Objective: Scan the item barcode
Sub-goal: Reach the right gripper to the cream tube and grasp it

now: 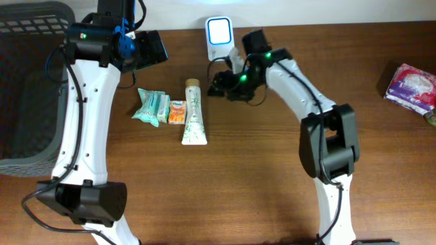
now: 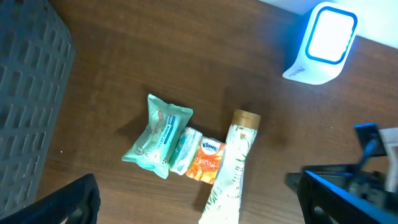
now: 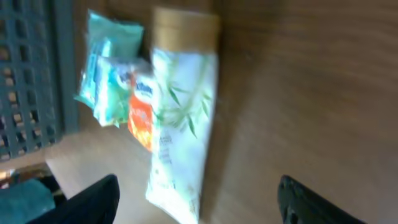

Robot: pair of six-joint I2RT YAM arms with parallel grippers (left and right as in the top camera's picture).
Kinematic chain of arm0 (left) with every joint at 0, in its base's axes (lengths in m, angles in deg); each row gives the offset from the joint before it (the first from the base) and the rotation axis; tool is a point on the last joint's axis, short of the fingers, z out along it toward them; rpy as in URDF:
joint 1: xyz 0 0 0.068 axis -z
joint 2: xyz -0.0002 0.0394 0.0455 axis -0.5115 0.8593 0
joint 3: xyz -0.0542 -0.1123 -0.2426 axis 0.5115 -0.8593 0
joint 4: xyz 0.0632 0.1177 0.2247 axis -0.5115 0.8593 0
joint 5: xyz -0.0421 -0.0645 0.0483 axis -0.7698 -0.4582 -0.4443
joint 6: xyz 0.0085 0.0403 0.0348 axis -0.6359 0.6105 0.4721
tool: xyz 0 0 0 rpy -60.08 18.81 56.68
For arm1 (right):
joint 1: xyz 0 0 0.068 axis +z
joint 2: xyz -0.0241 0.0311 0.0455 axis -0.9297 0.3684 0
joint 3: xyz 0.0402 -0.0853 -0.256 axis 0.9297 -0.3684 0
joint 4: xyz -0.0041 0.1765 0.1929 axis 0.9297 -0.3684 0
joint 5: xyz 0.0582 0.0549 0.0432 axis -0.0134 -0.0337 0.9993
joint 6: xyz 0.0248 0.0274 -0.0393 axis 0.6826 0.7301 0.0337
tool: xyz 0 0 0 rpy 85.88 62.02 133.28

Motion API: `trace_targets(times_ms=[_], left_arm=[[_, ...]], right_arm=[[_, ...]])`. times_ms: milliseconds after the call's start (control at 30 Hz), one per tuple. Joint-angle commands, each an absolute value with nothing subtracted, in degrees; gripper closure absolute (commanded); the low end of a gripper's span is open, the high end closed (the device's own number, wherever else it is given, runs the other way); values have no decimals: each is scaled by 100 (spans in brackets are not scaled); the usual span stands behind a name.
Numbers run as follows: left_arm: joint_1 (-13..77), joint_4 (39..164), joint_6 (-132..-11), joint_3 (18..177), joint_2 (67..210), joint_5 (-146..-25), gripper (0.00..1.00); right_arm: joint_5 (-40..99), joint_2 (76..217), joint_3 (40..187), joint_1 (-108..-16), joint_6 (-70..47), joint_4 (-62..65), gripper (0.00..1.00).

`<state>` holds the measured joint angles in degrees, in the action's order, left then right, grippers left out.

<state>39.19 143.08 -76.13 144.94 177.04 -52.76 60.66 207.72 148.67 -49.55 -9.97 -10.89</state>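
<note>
Brown wood worktop (image 1: 272,170) is carrying the tube (image 1: 193,112), lying flat near the glowing scanner (image 1: 219,34), touching tissue pkts (image 1: 160,107). L claw (image 2: 194,190) & R claw (image 3: 199,202) are hanging spread apart, both empty.

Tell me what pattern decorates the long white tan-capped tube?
The white tube bears green leafy sprigs, clearest in the right wrist view.
</note>
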Motion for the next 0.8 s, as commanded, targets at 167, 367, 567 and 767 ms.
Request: trace_targets(times_ms=[167, 367, 567, 767], left_arm=[[3884, 14311, -7521, 14509, 17706, -5215, 1], [3884, 14311, -7521, 14509, 17706, -5215, 1], [3884, 14311, -7521, 14509, 17706, -5215, 1], [3884, 14311, -7521, 14509, 17706, -5215, 1]], right_arm=[[5913, 20754, 13521, -4337, 1003, 1016, 20], [5562, 21067, 13317, -4109, 1259, 1254, 27], [5297, 21154, 13320, -4103, 1211, 1195, 96], [3452, 20787, 14172, -4149, 605, -931, 96]])
